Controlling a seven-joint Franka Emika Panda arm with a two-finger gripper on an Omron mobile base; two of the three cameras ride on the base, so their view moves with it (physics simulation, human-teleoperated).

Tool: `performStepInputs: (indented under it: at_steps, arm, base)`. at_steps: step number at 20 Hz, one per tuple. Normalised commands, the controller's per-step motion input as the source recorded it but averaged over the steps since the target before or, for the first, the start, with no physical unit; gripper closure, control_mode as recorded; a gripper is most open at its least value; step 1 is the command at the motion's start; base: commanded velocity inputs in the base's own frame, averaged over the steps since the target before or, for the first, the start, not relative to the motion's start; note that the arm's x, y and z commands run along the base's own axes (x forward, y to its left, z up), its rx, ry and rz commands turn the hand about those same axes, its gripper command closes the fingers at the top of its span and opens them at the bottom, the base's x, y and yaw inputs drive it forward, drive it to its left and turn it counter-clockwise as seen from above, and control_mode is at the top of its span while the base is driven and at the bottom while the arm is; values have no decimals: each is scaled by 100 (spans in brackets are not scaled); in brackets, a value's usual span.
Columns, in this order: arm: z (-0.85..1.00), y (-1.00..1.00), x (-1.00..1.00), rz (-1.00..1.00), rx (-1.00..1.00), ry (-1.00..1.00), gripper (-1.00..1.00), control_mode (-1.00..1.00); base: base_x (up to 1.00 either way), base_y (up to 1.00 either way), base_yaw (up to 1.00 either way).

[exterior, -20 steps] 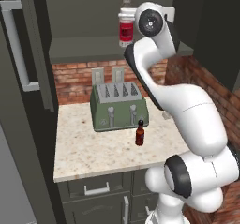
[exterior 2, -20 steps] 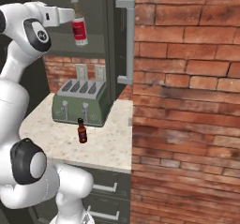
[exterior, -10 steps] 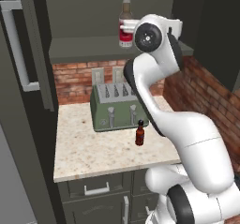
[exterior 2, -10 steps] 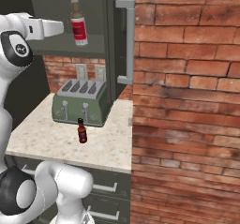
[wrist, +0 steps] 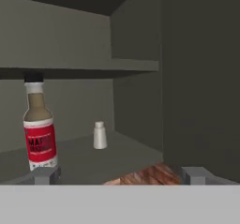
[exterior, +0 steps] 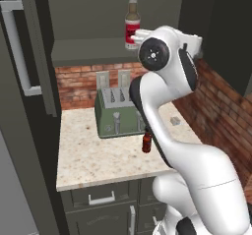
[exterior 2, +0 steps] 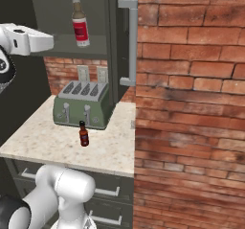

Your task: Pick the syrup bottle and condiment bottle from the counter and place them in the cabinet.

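Note:
The syrup bottle [wrist: 40,130], brown with a red label and black cap, stands upright on the cabinet's inner shelf [wrist: 117,157]. The same bottle [exterior: 131,21] [exterior 2: 79,20] stands free on that shelf in both base views. My gripper [wrist: 119,175] is open, its fingertips wide apart just before the shelf edge, with the bottle above the left tip and nothing between them. My white hand [exterior 2: 33,39] hangs left of the bottle. The small dark condiment bottle [exterior: 146,141] [exterior 2: 83,134] stands on the beige counter [exterior: 98,160] in front of the toaster.
A green toaster [exterior: 118,113] [exterior 2: 83,103] sits at the back of the counter. A small white shaker [wrist: 99,135] stands deeper on the shelf. The open cabinet door with its silver handle [exterior 2: 130,41] and a brick wall [exterior 2: 191,103] close off the right.
My hand has drawn back from the syrup bottle, away from the cabinet. The bottle stays standing on the shelf. The condiment bottle has not moved.

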Motion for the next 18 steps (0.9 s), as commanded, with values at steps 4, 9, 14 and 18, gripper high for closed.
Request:
performStepInputs:
  at_steps: [4,9,14,18]
  arm:
    - [-18,-1,-42,-11,5,5,-100,-100]
    - [-28,-6,-37,-10,4,6,-100,-100]
    - [-37,-11,-20,-8,2,6,-100,-100]
    - [-39,-18,-19,-6,3,3,-100,-100]
  base:
    - [0,0,0]
    - [0,0,0]
    - [0,0,0]
    - [0,0,0]
